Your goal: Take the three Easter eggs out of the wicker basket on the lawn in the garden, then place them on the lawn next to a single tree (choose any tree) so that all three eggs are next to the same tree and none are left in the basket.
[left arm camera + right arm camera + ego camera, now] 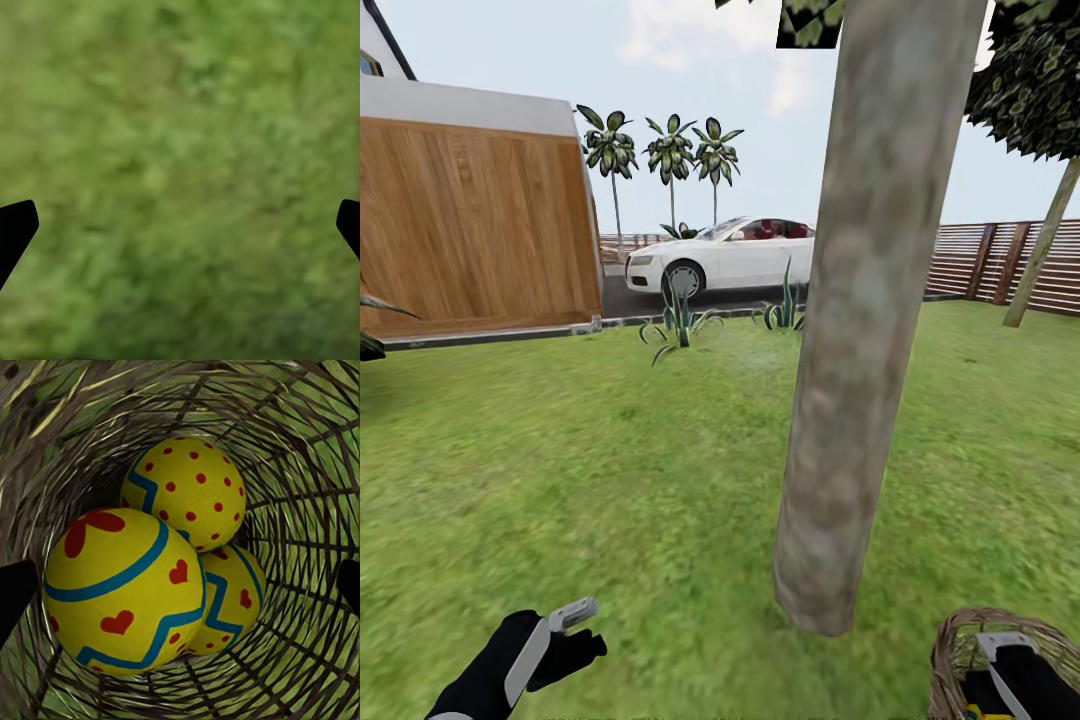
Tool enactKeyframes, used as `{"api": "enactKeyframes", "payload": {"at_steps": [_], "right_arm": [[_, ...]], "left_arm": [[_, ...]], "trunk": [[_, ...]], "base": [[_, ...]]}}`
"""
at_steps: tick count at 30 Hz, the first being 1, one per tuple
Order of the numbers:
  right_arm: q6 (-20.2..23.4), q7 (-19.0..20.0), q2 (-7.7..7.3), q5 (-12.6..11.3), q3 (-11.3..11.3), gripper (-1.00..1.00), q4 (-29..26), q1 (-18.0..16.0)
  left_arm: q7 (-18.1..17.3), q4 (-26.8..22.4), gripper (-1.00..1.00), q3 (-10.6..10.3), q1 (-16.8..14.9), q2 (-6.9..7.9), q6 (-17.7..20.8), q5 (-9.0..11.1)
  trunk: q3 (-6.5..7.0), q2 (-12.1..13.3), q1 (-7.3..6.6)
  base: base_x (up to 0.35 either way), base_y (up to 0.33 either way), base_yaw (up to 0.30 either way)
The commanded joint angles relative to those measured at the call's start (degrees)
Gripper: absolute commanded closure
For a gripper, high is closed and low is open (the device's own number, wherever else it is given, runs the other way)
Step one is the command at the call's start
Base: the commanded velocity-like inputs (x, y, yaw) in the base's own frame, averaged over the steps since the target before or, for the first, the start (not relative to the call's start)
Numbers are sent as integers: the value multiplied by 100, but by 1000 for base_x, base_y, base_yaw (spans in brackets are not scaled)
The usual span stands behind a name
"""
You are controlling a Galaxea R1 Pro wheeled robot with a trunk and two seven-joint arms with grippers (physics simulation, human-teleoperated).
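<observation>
A thick mottled grey-brown tree [860, 350] rises from the lawn [610, 480] just ahead. At its foot to the right stands the wicker basket [958, 640], and my right gripper [1005, 680] reaches down into it. Inside the basket [300, 472] lie three yellow Easter eggs: a red-dotted one [191, 491], a large one with a red flower and teal band [120, 585], and a zigzag one [229, 600] partly under it. The right gripper [180, 585] hangs open above them, touching none. My left gripper [588, 628] hovers open and empty over bare grass [180, 150].
A white car [725, 255] is parked on the dark driveway behind spiky plants [678, 320]. A wooden-panelled wall [470, 220] stands at the left. A slatted fence [980, 260] and a thin leaning trunk [1045, 250] close the right. Open grass spreads left of the tree.
</observation>
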Motion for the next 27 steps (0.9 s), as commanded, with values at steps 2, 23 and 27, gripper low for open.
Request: {"api": "enactKeyframes", "payload": {"at_steps": [2, 23, 27], "right_arm": [[30, 2, -16, -7, -3, -100, -10, -1], [5, 9, 19, -23, 41, -100, -10, -1], [-5, 11, 49, -33, 54, -100, -10, -1]], "left_arm": [[30, -7, -100, 9, -2, -2, 24, 52], [21, -7, -100, 8, -2, -11, 32, 52], [21, -7, -100, 8, -2, -11, 32, 52]], "trunk": [[-43, -84, 43], [-420, -926, 505], [-508, -933, 516]], "base": [[0, 0, 0], [0, 0, 0], [0, 0, 0]]}}
